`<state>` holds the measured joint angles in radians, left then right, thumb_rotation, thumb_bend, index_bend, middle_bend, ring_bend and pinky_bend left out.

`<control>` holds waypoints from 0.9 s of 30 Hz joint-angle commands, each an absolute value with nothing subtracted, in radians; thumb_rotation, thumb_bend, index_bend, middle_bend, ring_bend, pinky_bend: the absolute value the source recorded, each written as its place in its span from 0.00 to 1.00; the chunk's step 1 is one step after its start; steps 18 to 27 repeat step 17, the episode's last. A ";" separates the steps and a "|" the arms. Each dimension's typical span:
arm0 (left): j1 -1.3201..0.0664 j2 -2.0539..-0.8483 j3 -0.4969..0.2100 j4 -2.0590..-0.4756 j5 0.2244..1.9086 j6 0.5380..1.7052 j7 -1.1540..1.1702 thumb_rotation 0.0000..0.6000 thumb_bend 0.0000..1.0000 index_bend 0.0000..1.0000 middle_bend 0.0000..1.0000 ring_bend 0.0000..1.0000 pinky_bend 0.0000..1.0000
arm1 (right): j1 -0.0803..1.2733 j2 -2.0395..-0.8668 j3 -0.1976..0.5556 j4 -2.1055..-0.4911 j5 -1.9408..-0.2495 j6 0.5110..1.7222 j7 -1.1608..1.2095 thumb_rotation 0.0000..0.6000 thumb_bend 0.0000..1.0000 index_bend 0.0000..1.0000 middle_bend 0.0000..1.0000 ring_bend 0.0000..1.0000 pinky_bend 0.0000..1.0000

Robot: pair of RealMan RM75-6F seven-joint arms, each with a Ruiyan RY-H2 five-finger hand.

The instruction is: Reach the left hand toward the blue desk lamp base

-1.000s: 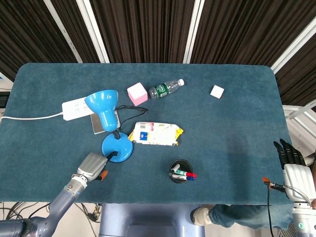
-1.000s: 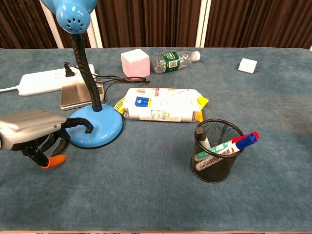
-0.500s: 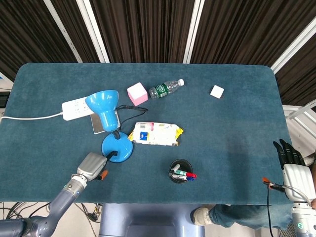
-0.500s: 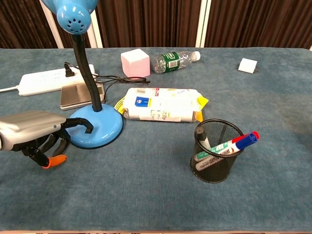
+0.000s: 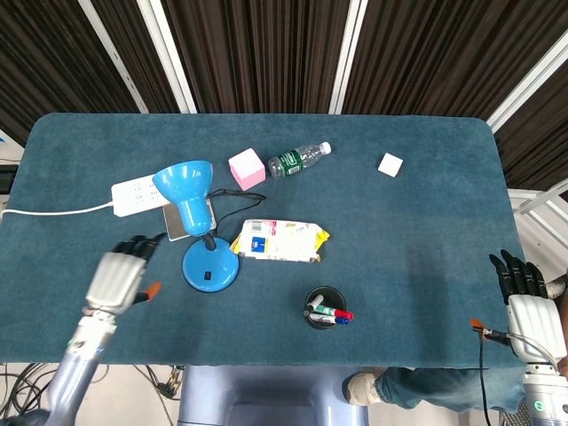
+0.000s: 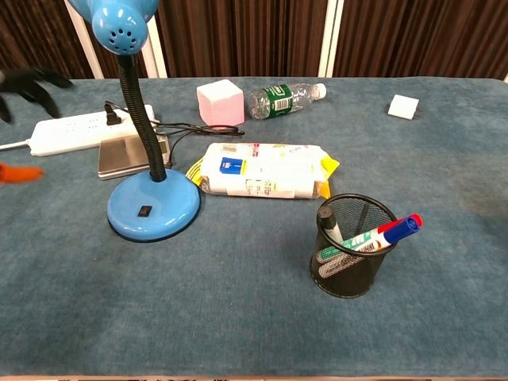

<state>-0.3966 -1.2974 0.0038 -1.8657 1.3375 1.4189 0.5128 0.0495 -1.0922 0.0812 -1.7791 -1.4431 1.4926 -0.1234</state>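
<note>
The blue desk lamp stands at the table's left, its round base (image 5: pixel 210 266) (image 6: pixel 153 210) flat on the cloth with a small black switch on top. Its shade (image 5: pixel 184 191) hangs over the base. My left hand (image 5: pixel 120 275) is lifted above the table to the left of the base, apart from it, fingers spread and holding nothing. In the chest view only its dark fingertips (image 6: pixel 24 83) and orange thumb tip show at the left edge. My right hand (image 5: pixel 525 306) stays beyond the table's right front corner, fingers apart and empty.
Behind the lamp lie a white power strip (image 5: pixel 133 195) and a flat silver box (image 5: pixel 182 222). A wipes packet (image 5: pixel 280 240) touches the base's right side. A mesh pen cup (image 5: pixel 325 307), pink cube (image 5: pixel 247 168), bottle (image 5: pixel 297 160) and white block (image 5: pixel 390 164) lie further right.
My left hand has pulled off the lamp base's front left edge, risen and swung to the left, with its fingers now spread. The lamp and the right hand have stayed put.
</note>
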 commanded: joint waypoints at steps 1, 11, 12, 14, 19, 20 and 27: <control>-0.288 -1.161 0.081 -1.958 1.403 1.516 0.453 1.00 0.15 0.13 0.18 0.07 0.22 | 0.053 -1.090 0.077 -1.777 -1.457 1.490 -0.119 1.00 0.11 0.01 0.02 0.04 0.00; -0.144 -1.049 0.122 -1.890 1.407 1.638 0.232 1.00 0.13 0.13 0.16 0.06 0.16 | 0.056 -1.091 0.068 -1.755 -1.494 1.493 -0.095 1.00 0.11 0.01 0.02 0.04 0.00; -0.139 -1.048 0.122 -1.878 1.404 1.634 0.216 1.00 0.13 0.13 0.16 0.06 0.15 | 0.056 -1.091 0.067 -1.755 -1.494 1.494 -0.094 1.00 0.11 0.01 0.02 0.04 0.00; -0.133 -1.048 0.122 -1.860 1.395 1.625 0.195 1.00 0.13 0.13 0.14 0.03 0.12 | 0.056 -1.091 0.067 -1.754 -1.495 1.494 -0.095 1.00 0.11 0.01 0.02 0.04 0.00; -0.137 -1.033 0.119 -1.846 1.374 1.575 0.155 1.00 0.13 0.12 0.11 0.00 0.08 | 0.054 -1.092 0.067 -1.758 -1.495 1.498 -0.096 1.00 0.11 0.01 0.02 0.04 0.00; -0.137 -1.033 0.119 -1.846 1.374 1.575 0.155 1.00 0.13 0.12 0.11 0.00 0.08 | 0.054 -1.092 0.067 -1.758 -1.495 1.498 -0.096 1.00 0.11 0.01 0.02 0.04 0.00; -0.137 -1.033 0.119 -1.846 1.374 1.575 0.155 1.00 0.13 0.12 0.11 0.00 0.08 | 0.054 -1.092 0.067 -1.758 -1.495 1.498 -0.096 1.00 0.11 0.01 0.02 0.04 0.00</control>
